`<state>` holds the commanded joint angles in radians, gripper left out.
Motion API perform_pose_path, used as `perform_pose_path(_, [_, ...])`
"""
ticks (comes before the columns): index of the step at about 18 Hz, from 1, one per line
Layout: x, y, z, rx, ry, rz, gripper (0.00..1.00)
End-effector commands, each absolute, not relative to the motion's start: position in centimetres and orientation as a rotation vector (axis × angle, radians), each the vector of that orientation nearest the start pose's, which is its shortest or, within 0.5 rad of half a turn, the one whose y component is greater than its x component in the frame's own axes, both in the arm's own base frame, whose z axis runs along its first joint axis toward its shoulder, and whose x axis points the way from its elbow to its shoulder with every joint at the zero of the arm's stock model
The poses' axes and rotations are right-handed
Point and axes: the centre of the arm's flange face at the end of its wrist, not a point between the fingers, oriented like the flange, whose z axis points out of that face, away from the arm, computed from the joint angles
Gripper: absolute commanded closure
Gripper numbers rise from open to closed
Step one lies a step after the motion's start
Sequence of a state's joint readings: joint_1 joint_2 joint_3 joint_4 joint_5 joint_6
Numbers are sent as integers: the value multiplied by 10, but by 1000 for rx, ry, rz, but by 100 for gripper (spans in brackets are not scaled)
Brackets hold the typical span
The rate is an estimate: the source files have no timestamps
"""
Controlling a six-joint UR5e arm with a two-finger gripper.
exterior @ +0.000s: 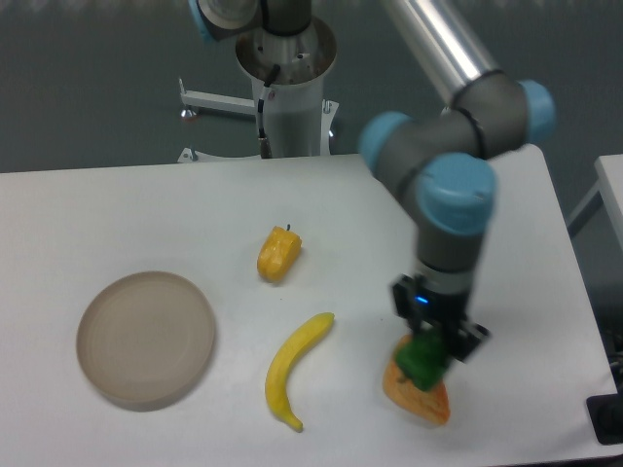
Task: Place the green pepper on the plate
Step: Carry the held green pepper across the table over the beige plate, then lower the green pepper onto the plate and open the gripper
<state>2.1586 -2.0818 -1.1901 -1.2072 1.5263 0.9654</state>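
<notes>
- Nearest the camera, an orange wedge-shaped food item (421, 397) lies on the white table (117, 214), partly hidden behind the green pepper.
- The green pepper (421, 361) hangs over that wedge's upper end, pinched in the gripper (428, 352), whose two fingers are closed against its sides; whether pepper and wedge touch cannot be told.
- A banana (294, 368) lies to the left of the wedge, curved, one tip toward the near edge and the other pointing up and right.
- The plate (146, 337) sits at the left, well apart from the pepper and the gripper, with the banana between them. Nothing is in the plate; its tan floor and low rim are bare.
- A yellow-orange pepper (278, 253) rests farther back, near the table's middle, above the banana and apart from it, stem pointing up.
- The arm (443, 146) comes down from the upper right, its blue-capped joints above the gripper.
- Behind the far table edge stands the arm's base column (290, 92), against a dark wall.
</notes>
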Motion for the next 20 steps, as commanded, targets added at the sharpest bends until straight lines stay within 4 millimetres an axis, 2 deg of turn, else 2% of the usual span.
perform_pose_path(3, [-216, 679, 402, -2911, 433, 125, 60])
perform_pose_path(5, [-176, 684, 390, -2930, 341, 72, 60])
perform_pose_path(10, [-90, 703, 375, -2931, 183, -11, 60])
perform_pose_path(13, [-51, 716, 361, -2904, 91, -92, 60])
perform_pose_path(17, [-28, 726, 325, -2949, 6, -158, 60])
perform_pose_path(20, [-18, 734, 304, -2940, 7, -200, 60])
